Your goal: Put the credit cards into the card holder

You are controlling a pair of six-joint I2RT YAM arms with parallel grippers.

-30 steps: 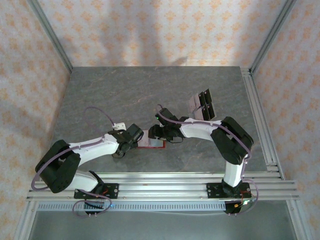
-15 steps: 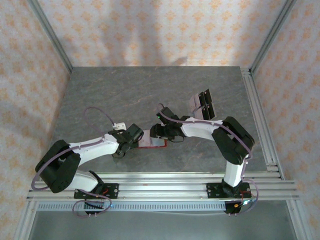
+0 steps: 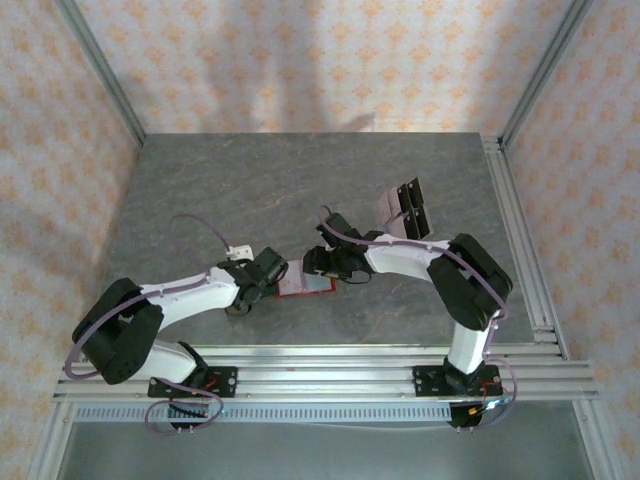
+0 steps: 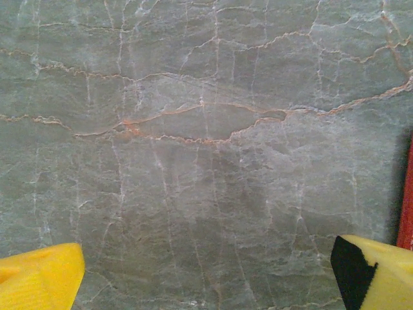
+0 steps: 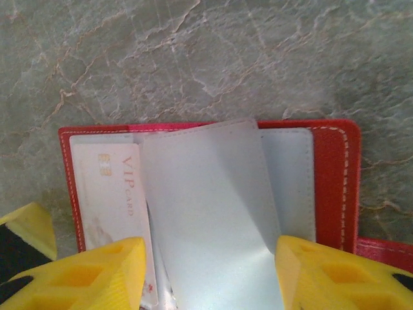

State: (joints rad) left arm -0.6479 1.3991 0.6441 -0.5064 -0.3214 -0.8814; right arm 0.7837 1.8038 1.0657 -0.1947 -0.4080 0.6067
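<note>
The red card holder [image 5: 332,187] lies open on the table, its pale grey lining up. A pale pink credit card [image 5: 106,194] marked VIP sits in its left side. My right gripper [image 5: 210,271] hovers low over it, part open, with a pale grey credit card [image 5: 206,206] that spans the gap between the yellow fingers and tilts over the holder. In the top view the card holder [image 3: 305,287] lies between my right gripper [image 3: 320,266] and my left gripper [image 3: 258,288]. My left gripper [image 4: 206,284] stands wide open over bare table, and the holder's red edge [image 4: 406,200] is at its right.
More credit cards [image 3: 405,210], pale with black parts, lie in a small overlapping group behind the right arm at the table's right. An aluminium rail [image 3: 520,240] runs along the table's right edge. Patterned walls enclose the table.
Almost nothing. The right wrist has edged slightly to the right over the card holder. The left arm has stayed still.
</note>
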